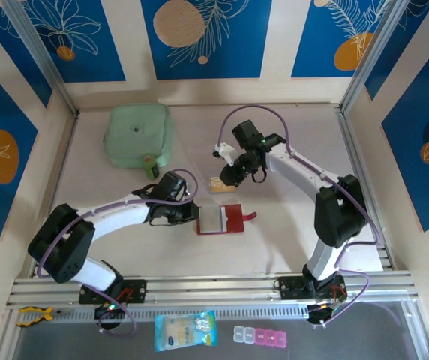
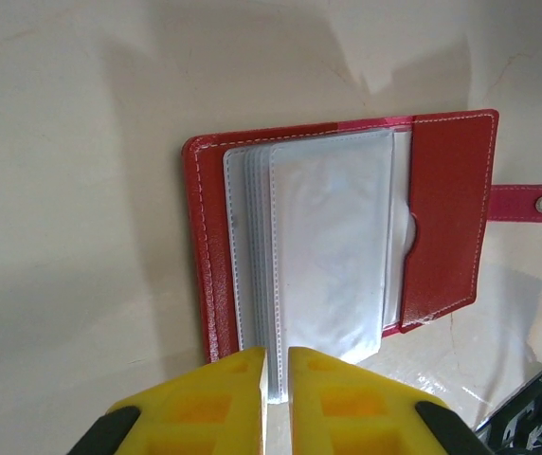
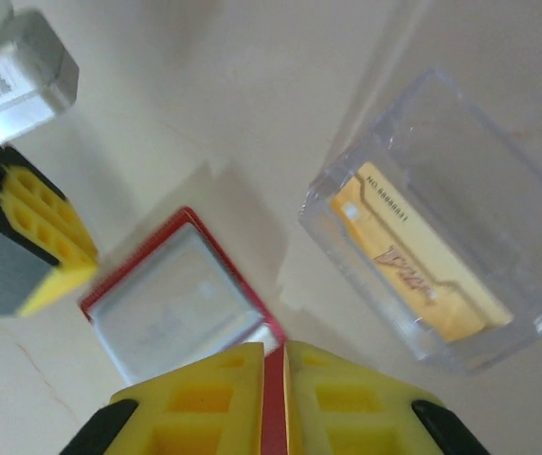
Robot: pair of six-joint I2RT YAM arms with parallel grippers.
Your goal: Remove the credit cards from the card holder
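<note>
The red card holder [image 1: 233, 217] lies open on the table, its red closing tab [image 2: 534, 202] pointing right. Greyish clear pockets [image 2: 333, 246] fan out inside it, and I see no card in them. My left gripper [image 2: 277, 353] is shut on the near edge of those pockets, at the holder's left side [image 1: 193, 213]. One yellow-orange credit card [image 3: 423, 256] lies inside a clear plastic box [image 3: 460, 133] just behind the holder. My right gripper [image 3: 274, 346] hangs above, between box and holder [image 1: 231, 178], jaws almost together. Only the holder's red shows through the slit, and nothing sticks out past the tips.
A pale green pouch [image 1: 138, 135] sits at the back left. On the front ledge are a blue-and-white packet [image 1: 186, 330], a strip of pink-and-clear little boxes [image 1: 259, 336] and a yellow clamp [image 1: 33, 315]. Walls close in the table on three sides.
</note>
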